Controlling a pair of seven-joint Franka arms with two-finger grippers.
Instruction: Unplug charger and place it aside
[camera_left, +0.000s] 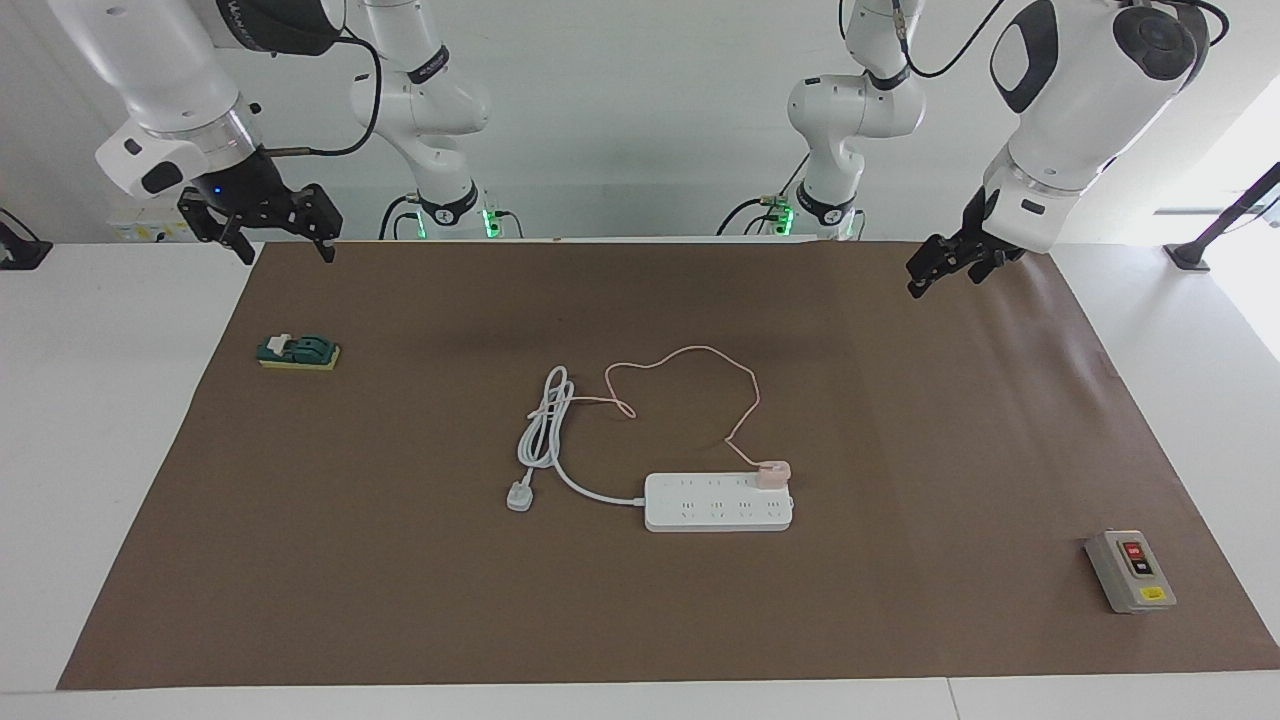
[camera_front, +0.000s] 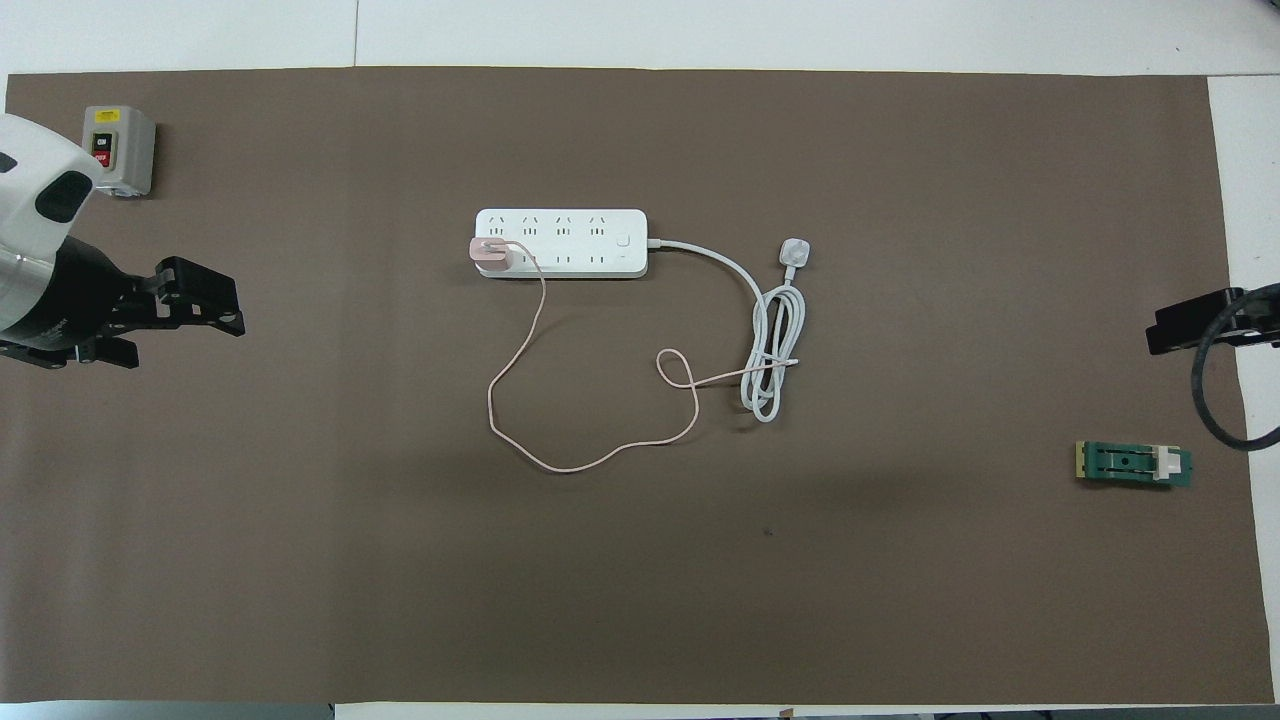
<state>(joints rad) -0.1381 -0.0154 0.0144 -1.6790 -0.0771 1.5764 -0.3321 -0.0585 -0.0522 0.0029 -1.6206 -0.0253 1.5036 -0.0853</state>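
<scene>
Brown mat (camera_left: 400, 600), charger (camera_left: 773, 470) in power strip (camera_left: 718, 503), both hands open and empty.

Grey switch box (camera_left: 1130, 571) near one counter (camera_left: 100, 450) corner, green clip thing (camera_left: 298, 351) near another, brown mat (camera_left: 900, 420) underneath.

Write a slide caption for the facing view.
Pink charger plugged into the white power strip mid-mat; left hand and right hand wait raised at either end.
</scene>
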